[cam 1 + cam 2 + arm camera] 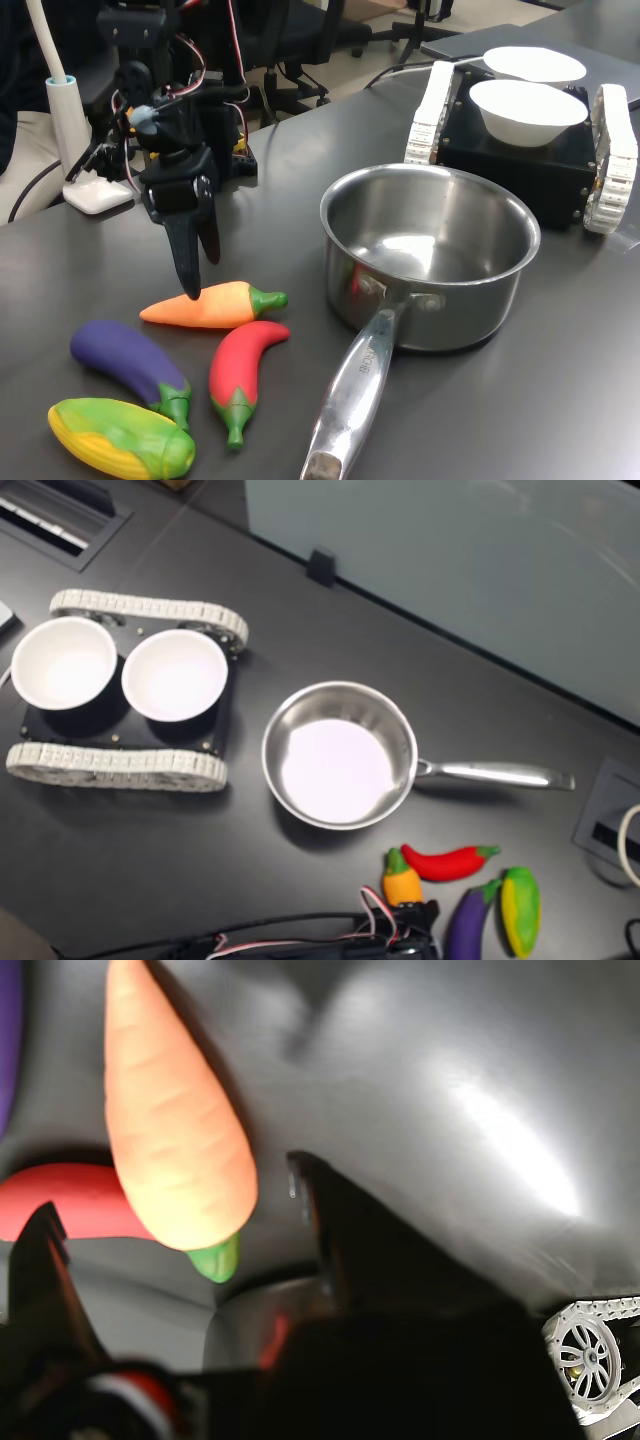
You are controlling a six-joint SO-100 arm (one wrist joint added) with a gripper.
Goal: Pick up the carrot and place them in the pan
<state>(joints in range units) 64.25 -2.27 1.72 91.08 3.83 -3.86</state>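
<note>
Carrot (207, 305): we find it lying flat on the dark table (560, 380), green stem toward the first exterior view's right, just left of the pan (430, 255) and apart from it. Red chili (240, 372): just near of the carrot, beside it. Eggplant (125, 360) and corn (120, 437): further left and nearer. Gripper (197, 262): we see its fingers parted, pointing down over the carrot's middle, one tip at its far edge; nothing is held. Pan: upright, empty, handle toward the near side. Two white bowls (527, 110): on a tracked black base, far right.
</note>
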